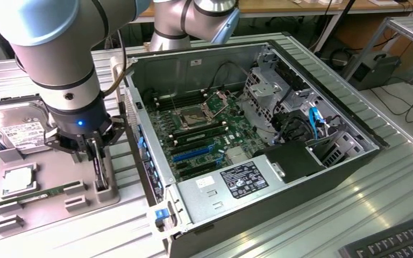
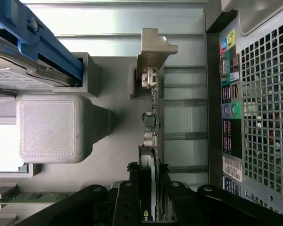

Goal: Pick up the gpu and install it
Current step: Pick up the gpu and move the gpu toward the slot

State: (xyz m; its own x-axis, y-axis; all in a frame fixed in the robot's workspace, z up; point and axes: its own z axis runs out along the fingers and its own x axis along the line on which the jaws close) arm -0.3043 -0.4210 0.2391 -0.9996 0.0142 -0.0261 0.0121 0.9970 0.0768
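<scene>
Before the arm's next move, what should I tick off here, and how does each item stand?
1. Pincer astride gpu: ok, the card sits between its pads.
2. Grip closed: ok, the pads press both faces in the wrist view.
3. gpu lifted out of holder: not ok, it stands on edge in it.
4. Case open: ok, board exposed.
5. Blue slot free: ok, nothing plugged in.
6. Grip firm enough to lift: cannot tell.
</scene>
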